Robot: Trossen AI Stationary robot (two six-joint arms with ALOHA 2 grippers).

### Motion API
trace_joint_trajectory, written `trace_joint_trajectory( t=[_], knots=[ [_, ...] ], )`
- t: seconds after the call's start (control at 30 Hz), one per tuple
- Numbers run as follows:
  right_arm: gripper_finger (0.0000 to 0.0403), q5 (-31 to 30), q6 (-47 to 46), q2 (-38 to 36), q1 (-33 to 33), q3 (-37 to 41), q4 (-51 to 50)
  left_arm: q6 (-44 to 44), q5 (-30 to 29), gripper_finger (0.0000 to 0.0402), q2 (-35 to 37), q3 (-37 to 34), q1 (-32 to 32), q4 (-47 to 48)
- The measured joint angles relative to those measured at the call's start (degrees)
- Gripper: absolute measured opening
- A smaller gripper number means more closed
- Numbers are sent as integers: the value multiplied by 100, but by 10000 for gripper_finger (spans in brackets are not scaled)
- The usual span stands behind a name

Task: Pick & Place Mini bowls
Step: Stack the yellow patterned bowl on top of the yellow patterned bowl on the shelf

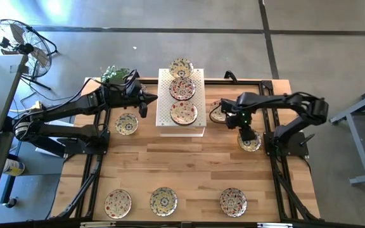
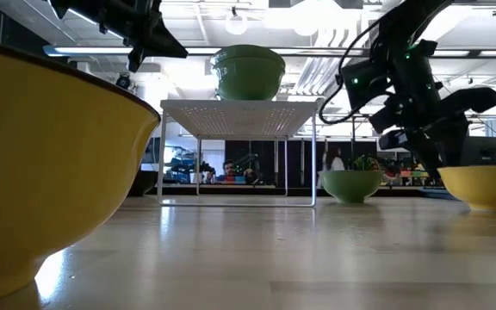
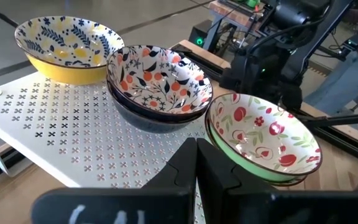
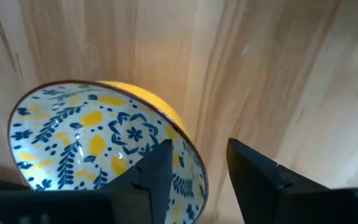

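right gripper (image 4: 194, 171) fingers apart over yellow bowl's (image 4: 98, 140) rim, right of white rack (image 1: 180, 103), left gripper (image 3: 196, 180) closed beside rack

On the white perforated rack (image 3: 42, 118), one mini bowl (image 3: 64, 46) was yellow outside with navy leaves and yellow lemons on cream inside, the middle bowl (image 3: 160, 78) dark outside with orange-red berries and black sprigs on white, and the third bowl (image 3: 263, 134) green outside with red cherries and green leaves. Another lemon-and-navy bowl (image 4: 101, 146) with a yellow outside sat on the pale wooden desk (image 4: 278, 74).
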State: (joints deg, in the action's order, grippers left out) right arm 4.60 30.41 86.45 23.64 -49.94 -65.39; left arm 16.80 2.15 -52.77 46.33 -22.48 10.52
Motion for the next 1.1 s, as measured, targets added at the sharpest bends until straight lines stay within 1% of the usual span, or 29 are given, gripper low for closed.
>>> trace_joint_trajectory(
  t=[0.2,0.3,0.4,0.47,0.57,0.7,0.93,1.1],
  knots=[
    [99,9,142,29,2,304,-56,0,0,1,0,0,-2,2],
    [68,138,-76,29,2,412,-142,0,0,1,0,0,-2,2],
    [25,324,-373,11,0,413,-187,0,0,1,0,0,0,0],
    [9,403,-583,-52,0,411,-312,0,0,1,0,0,-2,2],
    [14,514,-991,-221,0,412,-423,0,0,1,0,0,-1,0],
    [6,731,-1509,-698,0,293,-842,0,0,1,0,0,-2,3],
    [5,1092,-3027,-1750,0,-194,-1180,0,0,1,0,0,0,2],
    [4,1227,-4283,-2389,0,-568,-1277,0,0,1,0,0,-2,5]
  ],
)
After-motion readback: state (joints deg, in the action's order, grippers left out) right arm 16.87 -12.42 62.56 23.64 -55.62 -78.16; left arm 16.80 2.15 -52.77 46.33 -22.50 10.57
